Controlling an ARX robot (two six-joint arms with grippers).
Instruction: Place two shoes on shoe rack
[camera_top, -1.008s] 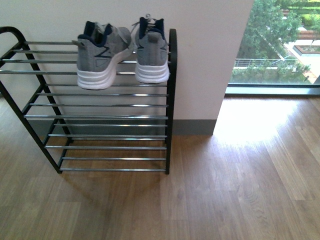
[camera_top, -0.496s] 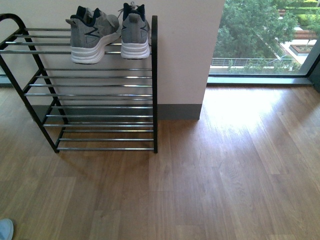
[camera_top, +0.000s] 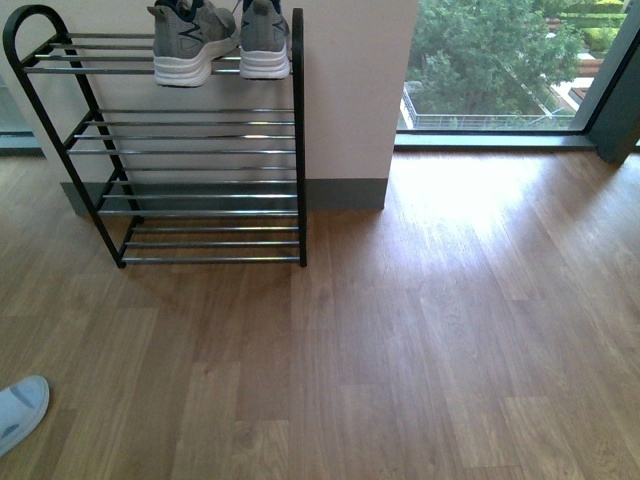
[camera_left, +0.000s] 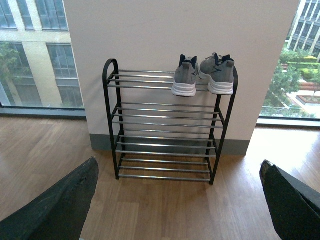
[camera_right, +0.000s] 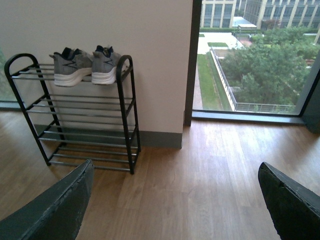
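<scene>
In your right wrist view, the shoe rack (camera_right: 85, 107) stands against the white wall (camera_right: 150, 40). Both grey sneakers (camera_right: 70, 67) (camera_right: 104, 67) sit side by side on its top shelf, at the end nearer the window (camera_right: 250, 55). Your right claw (camera_right: 175, 170) has its dark fingers (camera_right: 60, 210) spread wide, gripping nothing.
</scene>
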